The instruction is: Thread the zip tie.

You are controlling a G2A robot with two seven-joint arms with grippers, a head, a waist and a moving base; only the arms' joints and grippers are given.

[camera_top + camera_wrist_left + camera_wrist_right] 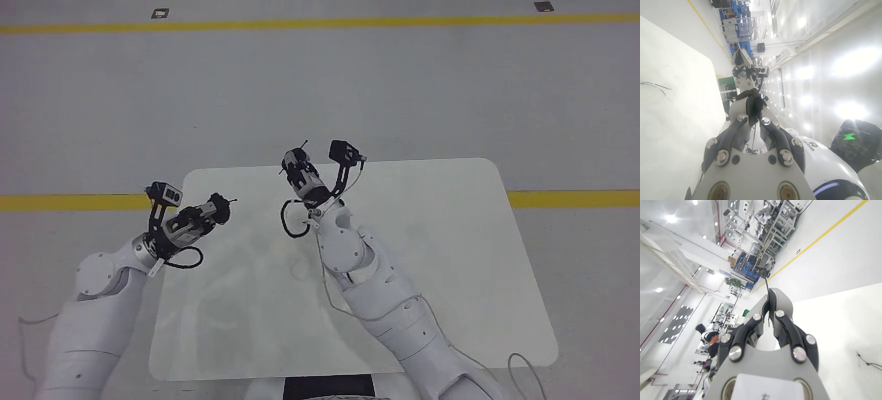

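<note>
My right gripper [770, 294] is shut on a thin black zip tie [766, 283], whose strip pokes out past the fingertips. From above, that gripper [296, 160] hovers over the far middle of the white table [430, 260], with the tie's end [304, 145] sticking up. My left gripper [222, 205] hangs over the table's far left corner, apart from the right one. Up close, the left gripper [752, 94] is shut with a dark bunch at its tips and a thin black tip poking out. The right arm's gripper [742, 62] shows beyond it.
Thin black strands [657, 86] lie loose on the tabletop, seen also as thin black strands [866, 362] in the right wrist view. A yellow floor line [560, 198] runs past the table. A black cable [290, 222] loops at the right wrist.
</note>
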